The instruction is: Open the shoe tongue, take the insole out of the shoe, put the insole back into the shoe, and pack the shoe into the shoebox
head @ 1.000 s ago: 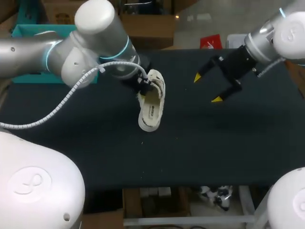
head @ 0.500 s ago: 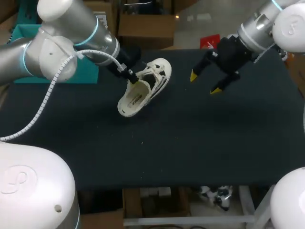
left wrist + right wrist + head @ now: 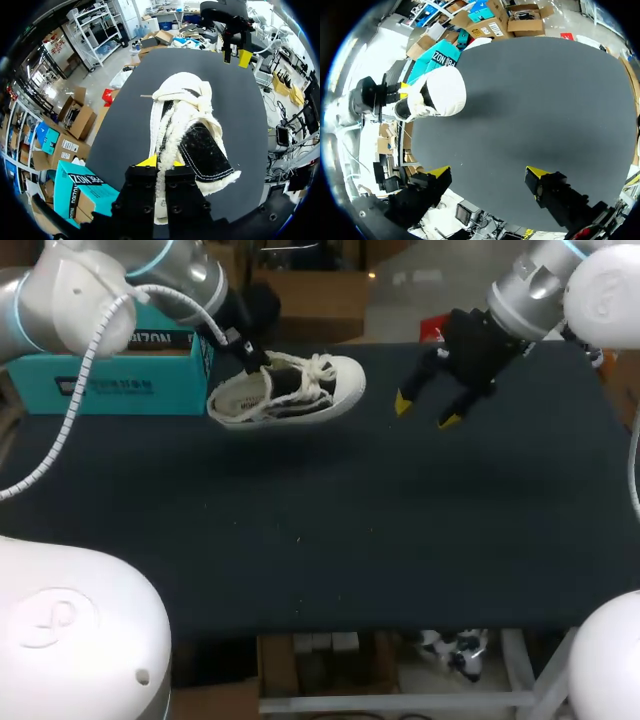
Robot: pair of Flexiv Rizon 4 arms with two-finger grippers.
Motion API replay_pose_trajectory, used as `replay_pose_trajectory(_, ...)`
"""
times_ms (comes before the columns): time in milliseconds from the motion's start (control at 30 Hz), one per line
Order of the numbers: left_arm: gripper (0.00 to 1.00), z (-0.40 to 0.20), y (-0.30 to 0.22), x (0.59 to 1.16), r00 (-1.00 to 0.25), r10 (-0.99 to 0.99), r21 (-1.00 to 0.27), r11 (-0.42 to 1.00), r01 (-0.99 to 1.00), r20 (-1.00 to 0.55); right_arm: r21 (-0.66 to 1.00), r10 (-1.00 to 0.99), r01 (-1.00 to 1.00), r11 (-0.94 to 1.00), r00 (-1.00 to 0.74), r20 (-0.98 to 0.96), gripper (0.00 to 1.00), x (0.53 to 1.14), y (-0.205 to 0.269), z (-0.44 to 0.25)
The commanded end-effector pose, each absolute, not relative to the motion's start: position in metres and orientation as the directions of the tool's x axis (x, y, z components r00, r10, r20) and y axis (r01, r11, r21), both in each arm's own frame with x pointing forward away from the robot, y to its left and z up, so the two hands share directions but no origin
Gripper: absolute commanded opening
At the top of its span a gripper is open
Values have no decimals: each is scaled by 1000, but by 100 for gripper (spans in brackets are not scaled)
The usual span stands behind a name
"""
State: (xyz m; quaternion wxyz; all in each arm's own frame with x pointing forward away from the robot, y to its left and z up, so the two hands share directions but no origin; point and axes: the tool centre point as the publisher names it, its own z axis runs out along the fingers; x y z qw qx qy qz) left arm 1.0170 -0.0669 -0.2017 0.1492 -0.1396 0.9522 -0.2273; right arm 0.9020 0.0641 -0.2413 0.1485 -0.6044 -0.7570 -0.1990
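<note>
The left gripper [image 3: 245,352] is holding the shoe [image 3: 290,395] up over the far left part of the table [image 3: 320,530]. Its fingers are pinching the side of the collar from both sides, and in the left wrist view the yellow tips are pressing tight against the fleecy collar. The shoe is hanging clear of the dark surface and showing side-on from the head camera. Its toe [image 3: 345,380] is pointing toward the right arm and its laces [image 3: 305,368] are lying loose on top. It is sitting just beside the teal box [image 3: 110,380], heel end nearest, and it is not inside it. The box is standing at the table's far left edge.

Over on the other side, the right gripper [image 3: 425,412] is hovering above the far right part of the table, well apart from the shoe. Its fingers are spread wide and gripping nothing. In the right wrist view those two yellow tips are framing the dark tabletop, with the shoe and the left gripper out ahead and the box just beyond them.
</note>
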Motion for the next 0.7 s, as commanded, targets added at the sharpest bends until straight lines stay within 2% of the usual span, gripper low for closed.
replay_pose_trajectory(33,0,-178,-66,1021,-924,-318,-456,869,-193,-214,202,870,939,278,-335,363,100,884,71,-241)
replay_pose_trajectory(67,0,-174,-66,1022,-925,-313,-453,871,-188,-217,225,835,907,355,-416,360,100,882,66,-242)
replay_pose_trajectory(333,0,-151,-54,1031,-917,-303,-419,891,-175,-260,225,835,907,355,-416,360,100,882,66,-242)
replay_pose_trajectory(700,0,-121,29,1052,-882,-332,-459,875,-155,-335,225,835,907,355,-416,360,100,882,66,-242)
